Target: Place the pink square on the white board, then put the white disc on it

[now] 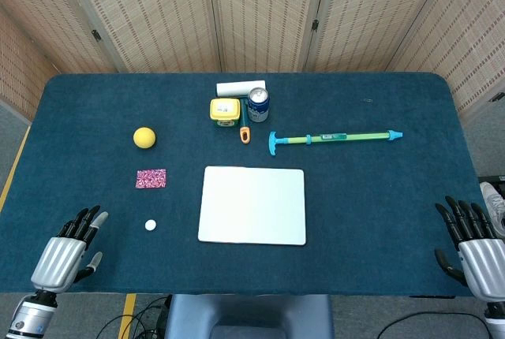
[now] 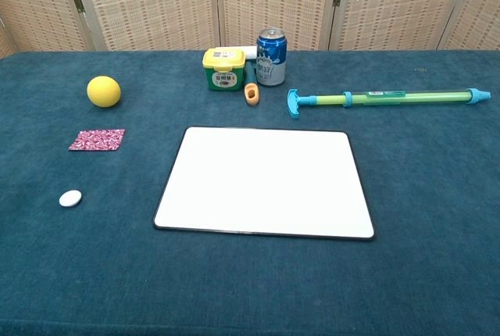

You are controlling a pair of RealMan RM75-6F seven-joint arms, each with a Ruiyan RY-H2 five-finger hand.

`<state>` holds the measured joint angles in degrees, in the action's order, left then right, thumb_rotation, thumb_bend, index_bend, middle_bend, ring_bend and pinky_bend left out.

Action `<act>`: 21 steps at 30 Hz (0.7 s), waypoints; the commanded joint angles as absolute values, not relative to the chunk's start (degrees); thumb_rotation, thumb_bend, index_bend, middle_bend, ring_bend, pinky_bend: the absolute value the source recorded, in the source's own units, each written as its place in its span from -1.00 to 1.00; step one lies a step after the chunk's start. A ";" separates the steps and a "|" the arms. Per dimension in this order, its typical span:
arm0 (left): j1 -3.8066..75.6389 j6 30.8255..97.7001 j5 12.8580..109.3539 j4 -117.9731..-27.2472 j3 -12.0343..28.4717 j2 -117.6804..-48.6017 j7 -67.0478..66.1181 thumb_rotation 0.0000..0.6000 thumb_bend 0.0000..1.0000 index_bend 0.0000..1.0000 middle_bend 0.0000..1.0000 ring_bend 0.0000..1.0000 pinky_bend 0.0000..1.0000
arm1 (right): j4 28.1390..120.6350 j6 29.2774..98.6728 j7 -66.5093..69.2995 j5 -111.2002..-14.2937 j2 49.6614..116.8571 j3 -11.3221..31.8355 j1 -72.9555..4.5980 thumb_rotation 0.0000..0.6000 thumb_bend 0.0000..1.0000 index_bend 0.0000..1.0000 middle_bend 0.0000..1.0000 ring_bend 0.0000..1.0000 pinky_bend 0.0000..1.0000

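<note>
While both robot hands, the left robot hand (image 1: 69,248) and the right robot hand (image 1: 473,238), rest spread and empty, the first step is not begun: the left one must reach the pink square (image 1: 151,178) beside the white board (image 1: 252,205)

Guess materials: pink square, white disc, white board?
Pink square: likely thin fabric or foam, flat with a speckled, glittery print. White disc: probably smooth plastic or stone, small with rounded edges; too small to be sure. White board: rigid, smooth matte sheet with dark edging, probably plastic.

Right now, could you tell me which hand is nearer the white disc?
Left. The left hand sits just left of the white disc; the right hand is far across the table.
</note>
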<state>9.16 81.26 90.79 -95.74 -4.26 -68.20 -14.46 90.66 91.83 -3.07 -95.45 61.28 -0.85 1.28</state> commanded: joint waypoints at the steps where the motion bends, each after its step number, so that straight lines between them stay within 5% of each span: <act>1: 9.10 81.05 90.60 -95.81 -4.09 -68.41 -15.40 1.00 -0.13 -0.96 -0.91 -0.96 -0.54 | 90.59 91.86 -2.70 -95.57 61.10 -0.91 1.27 1.00 -0.48 -1.00 -1.00 -1.00 -1.00; 10: 8.05 80.29 88.64 -100.51 -4.20 -68.57 -21.21 1.00 -0.13 -0.82 -0.76 -0.85 -0.46 | 90.18 93.46 -1.80 -98.66 60.89 -2.19 1.81 1.00 -0.49 -1.00 -1.00 -1.00 -1.00; 12: 8.66 79.66 87.04 -102.54 -3.00 -68.19 -24.64 1.00 -0.13 -0.78 -0.30 -0.45 -0.21 | 90.09 93.10 -1.47 -98.89 60.94 -2.23 1.51 1.00 -0.49 -1.00 -1.00 -1.00 -1.00; 14: 9.30 80.09 86.48 -104.71 -1.52 -68.38 -29.32 1.00 -0.14 -0.63 0.49 0.24 0.42 | 89.99 92.71 -1.24 -99.17 60.91 -2.29 1.19 1.00 -0.49 -1.00 -1.00 -1.00 -1.00; 16: 10.45 79.05 86.42 -107.47 -0.71 -68.44 -31.73 1.00 -0.18 -0.48 0.96 0.81 0.93 | 89.95 92.86 -1.05 -99.76 60.92 -2.21 0.90 1.00 -0.49 -1.00 -1.00 -1.00 -1.00; 21: 14.99 73.24 80.00 -112.72 3.17 -68.94 -37.34 1.00 -0.26 -0.36 1.00 1.00 1.00 | 90.02 91.82 -0.23 -99.44 60.58 -2.19 0.29 1.00 -0.49 -1.00 -1.00 -1.00 -1.00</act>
<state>12.20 76.53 83.86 -109.97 0.57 -68.57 -34.78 89.98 92.00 -0.38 -99.58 60.69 -2.21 0.42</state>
